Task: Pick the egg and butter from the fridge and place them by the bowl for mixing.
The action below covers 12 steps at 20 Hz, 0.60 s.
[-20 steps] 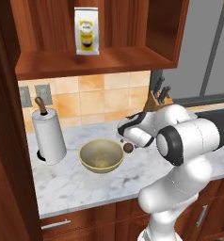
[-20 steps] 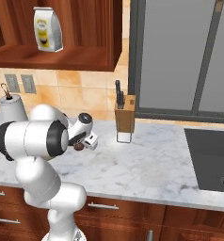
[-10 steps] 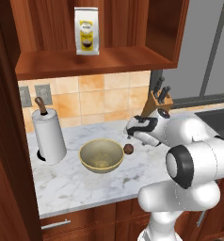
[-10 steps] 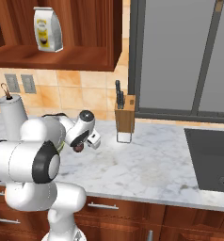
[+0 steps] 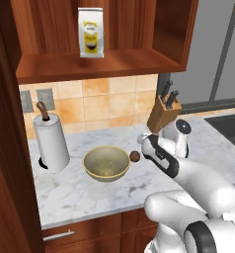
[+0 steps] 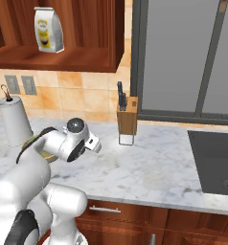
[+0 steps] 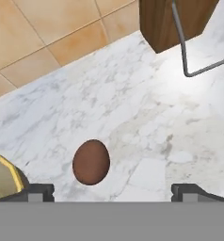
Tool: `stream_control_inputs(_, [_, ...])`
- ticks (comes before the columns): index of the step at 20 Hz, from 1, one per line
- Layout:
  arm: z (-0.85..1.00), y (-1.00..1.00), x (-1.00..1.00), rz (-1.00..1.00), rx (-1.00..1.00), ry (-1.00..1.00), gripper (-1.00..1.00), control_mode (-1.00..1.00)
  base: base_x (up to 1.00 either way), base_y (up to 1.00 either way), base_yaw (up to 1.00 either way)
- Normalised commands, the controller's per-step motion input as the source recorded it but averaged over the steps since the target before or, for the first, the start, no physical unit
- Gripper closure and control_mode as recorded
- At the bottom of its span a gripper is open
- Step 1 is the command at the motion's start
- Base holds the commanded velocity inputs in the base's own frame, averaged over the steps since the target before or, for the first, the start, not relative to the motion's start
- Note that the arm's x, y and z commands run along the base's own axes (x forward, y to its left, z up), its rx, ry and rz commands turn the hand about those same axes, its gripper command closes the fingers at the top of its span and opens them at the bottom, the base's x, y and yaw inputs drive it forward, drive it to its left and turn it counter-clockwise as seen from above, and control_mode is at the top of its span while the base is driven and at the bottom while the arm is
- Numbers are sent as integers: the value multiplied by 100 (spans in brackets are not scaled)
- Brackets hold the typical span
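Observation:
The egg (image 5: 135, 156) is reddish-brown and lies on the marble counter just right of the tan-olive bowl (image 5: 106, 163). My gripper (image 5: 145, 145) hovers close above and right of the egg, open and empty. In the hand view the egg (image 7: 91, 161) lies between the spread fingertips (image 7: 41, 190), nearer the left one, with the bowl's rim (image 7: 8, 176) at the lower left. In the right base view the gripper (image 6: 93, 144) points down at the counter. A window is behind. The butter is out of view.
A wooden knife block (image 5: 164, 112) on a wire stand sits at the back right of the egg. A paper towel roll (image 5: 51, 143) stands left of the bowl. A dark sink (image 6: 214, 160) lies to the right. A white bag with a yellow label (image 5: 91, 32) rests on the upper shelf.
The hand has stayed close above the egg, and the elbow has swung low. The egg stays where it lay beside the bowl.

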Motion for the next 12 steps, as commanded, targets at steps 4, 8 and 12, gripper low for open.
stream_control_inputs(4, [39, -5, -56, 0, -22, -5, -100, -100, 0, 0, 0])
stream_control_inputs(8, [36, -12, -59, 0, -18, 0, -100, -100, 0, 0, 0])
stream_control_inputs(12, [18, -6, -60, 0, -8, -3, -100, -100, 0, 0, 0])
